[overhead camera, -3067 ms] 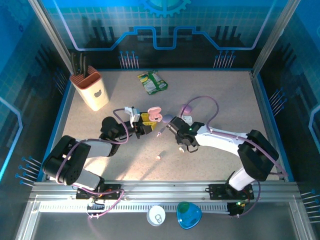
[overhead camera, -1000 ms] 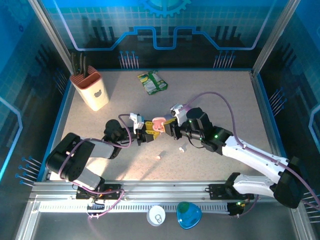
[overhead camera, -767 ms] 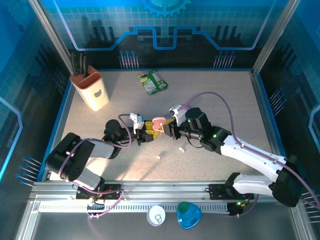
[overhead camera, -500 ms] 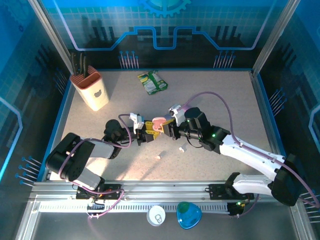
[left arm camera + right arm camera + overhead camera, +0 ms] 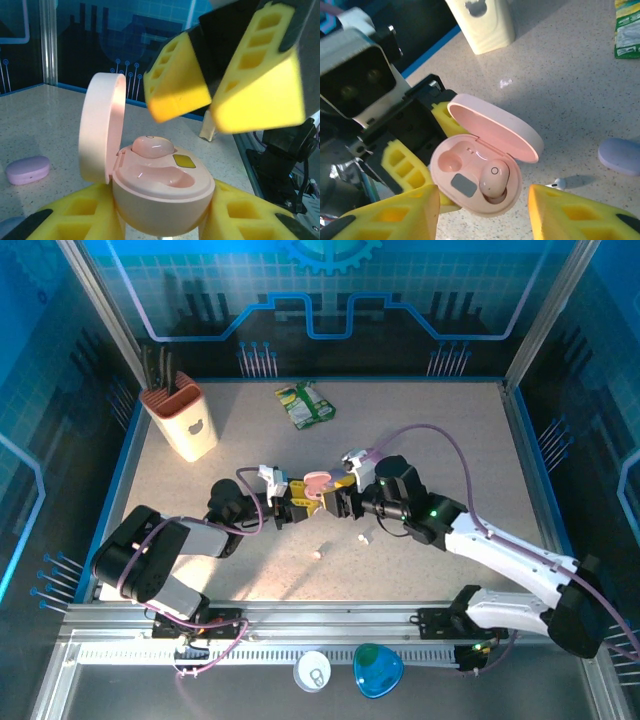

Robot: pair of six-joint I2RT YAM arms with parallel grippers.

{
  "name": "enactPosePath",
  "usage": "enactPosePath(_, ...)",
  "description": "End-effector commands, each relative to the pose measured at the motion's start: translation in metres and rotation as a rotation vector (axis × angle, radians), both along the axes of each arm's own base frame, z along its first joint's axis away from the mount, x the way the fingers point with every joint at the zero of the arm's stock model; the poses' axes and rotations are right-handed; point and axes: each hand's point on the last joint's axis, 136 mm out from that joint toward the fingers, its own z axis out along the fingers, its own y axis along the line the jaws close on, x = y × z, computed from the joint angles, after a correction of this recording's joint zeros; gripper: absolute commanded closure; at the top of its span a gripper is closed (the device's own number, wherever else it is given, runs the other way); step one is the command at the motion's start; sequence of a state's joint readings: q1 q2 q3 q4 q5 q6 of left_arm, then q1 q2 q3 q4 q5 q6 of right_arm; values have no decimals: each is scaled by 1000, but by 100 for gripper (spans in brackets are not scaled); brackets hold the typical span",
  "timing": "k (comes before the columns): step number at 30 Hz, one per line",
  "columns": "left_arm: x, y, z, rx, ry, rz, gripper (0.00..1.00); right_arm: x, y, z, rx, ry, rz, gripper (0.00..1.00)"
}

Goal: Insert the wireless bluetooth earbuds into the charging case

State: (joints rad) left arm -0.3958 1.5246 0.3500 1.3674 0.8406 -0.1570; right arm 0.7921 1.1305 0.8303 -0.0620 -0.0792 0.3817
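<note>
So, one bud is seated and one slot is empty: about halfway on this case, by my reckoning.
My left gripper [image 5: 292, 503] clamps the pink case [image 5: 475, 182] by its base, lid swung up. A pink bud [image 5: 494, 180] sits in one well and the well beside it is bare. My right gripper [image 5: 210, 95] hovers just over the case, jaws apart and holding nothing. Around them, the knife block [image 5: 185, 422] and green packet [image 5: 306, 404] sit well apart. A white bud [image 5: 318, 553] and a second bud [image 5: 363, 538] lie loose on the table near the case, and a closed purple case [image 5: 620, 156] rests nearby. Nothing blocks the empty well, I judge.
</note>
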Motion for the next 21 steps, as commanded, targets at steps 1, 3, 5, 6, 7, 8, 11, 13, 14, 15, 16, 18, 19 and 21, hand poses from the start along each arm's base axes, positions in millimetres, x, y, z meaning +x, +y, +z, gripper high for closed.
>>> enactPosePath(1, 6, 1, 3, -5, -40, 29, 65, 1, -18, 8, 13, -40, -51, 45)
enactPosePath(3, 12, 6, 0, -2, -38, 54, 65, -4, -23, 7, 27, -52, -49, 43)
enactPosePath(5, 19, 11, 1, -2, -42, 83, 65, -10, -27, -3, 7, -51, -44, 41)
enactPosePath(6, 21, 14, 1, -2, -43, 93, 65, -14, -28, -9, -14, -48, -43, 41)
enactPosePath(7, 25, 17, 3, -3, -48, 107, 65, -18, -29, -16, -42, -45, -39, 41)
enactPosePath(8, 29, 20, 3, -3, -49, 122, 65, -23, -27, -23, -67, -44, -27, 40)
enactPosePath(11, 38, 30, 6, -6, -55, 160, 66, -37, -19, -46, -145, -36, -3, 39)
enactPosePath(13, 44, 37, 9, -9, -62, 181, 66, -45, -11, -60, -198, -39, 14, 39)
enactPosePath(14, 47, 40, 10, -11, -64, 195, 66, -48, -8, -68, -230, -33, 14, 39)
enactPosePath(15, 49, 43, 12, -13, -68, 204, 66, -50, -5, -74, -256, -20, 10, 40)
enactPosePath(16, 52, 47, 14, -14, -70, 217, 66, -51, -3, -83, -292, 9, -5, 40)
enactPosePath(18, 58, 54, 16, -14, -72, 242, 66, -50, -1, -102, -378, 74, -43, 41)
enactPosePath(19, 63, 59, 17, -12, -66, 266, 66, -49, -2, -110, -433, 92, -79, 42)
enactPosePath(21, 75, 70, 16, -7, -40, 326, 66, -46, -8, -131, -560, 142, -163, 44)
